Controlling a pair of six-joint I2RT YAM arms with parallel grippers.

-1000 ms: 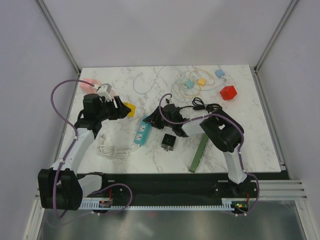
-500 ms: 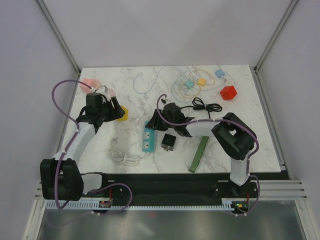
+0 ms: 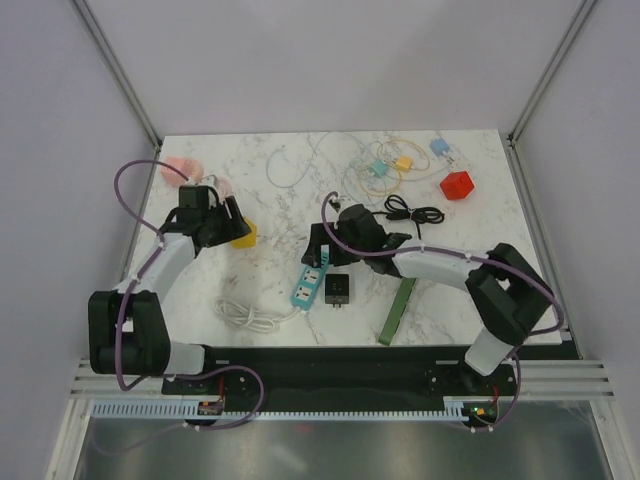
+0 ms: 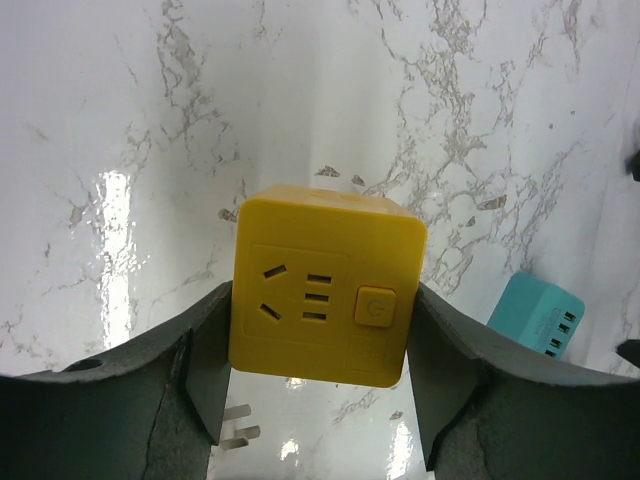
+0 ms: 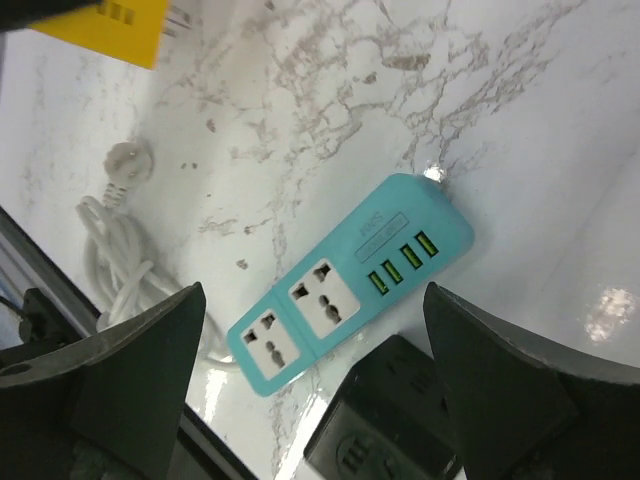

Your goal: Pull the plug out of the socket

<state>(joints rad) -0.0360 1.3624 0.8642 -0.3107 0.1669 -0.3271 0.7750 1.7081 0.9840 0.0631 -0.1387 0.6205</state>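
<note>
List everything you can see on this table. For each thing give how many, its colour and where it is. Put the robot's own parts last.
yellow socket cube: one, yellow, left of centre, clamped in the left gripper
power strip: one, teal, front centre
cube adapter: one, black, just right of the strip
coiled cable: one, white, front left
flat bar: one, green, front, right of centre
bundled cable: one, black, right of centre
block: one, red, back right
small adapters: three, teal, yellow, blue, back, among thin pale cables
pink object: one, pink, back left
table: one, white marble
left gripper: one, black, shut on the cube
right gripper: one, black, open above the strip
</note>
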